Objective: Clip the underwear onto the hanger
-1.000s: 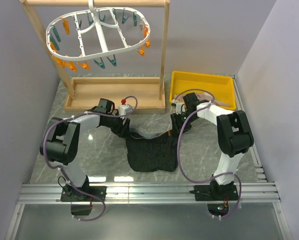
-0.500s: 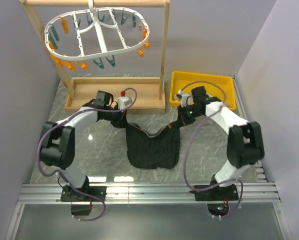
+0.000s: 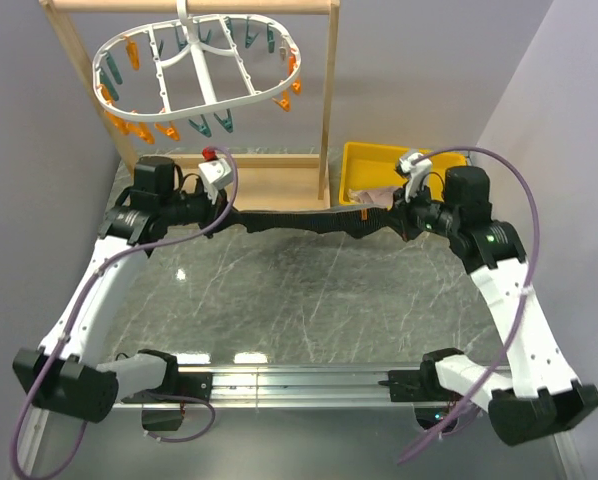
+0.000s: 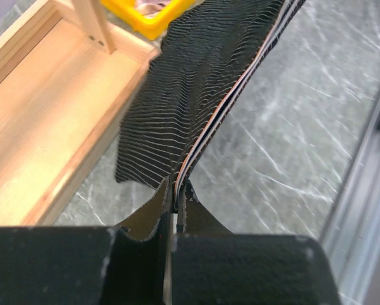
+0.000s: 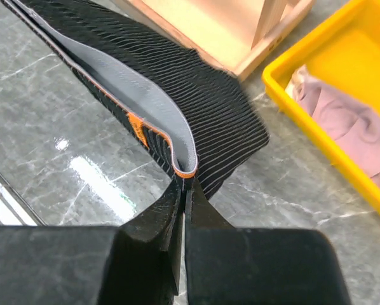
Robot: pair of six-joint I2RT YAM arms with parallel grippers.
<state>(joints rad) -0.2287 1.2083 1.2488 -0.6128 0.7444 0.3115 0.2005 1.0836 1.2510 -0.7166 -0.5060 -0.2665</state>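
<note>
Left gripper (image 4: pixel 175 189) and right gripper (image 5: pixel 183 185) each pinch the underwear (image 3: pixel 299 220) waistband, stretched taut between them.

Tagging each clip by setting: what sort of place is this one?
Likely a lab robot test cell staged for laundry, not a home: plain walls box in a marble-look table, a metal rail edges its near side, and a peg hanger hangs from a wooden frame.
</note>
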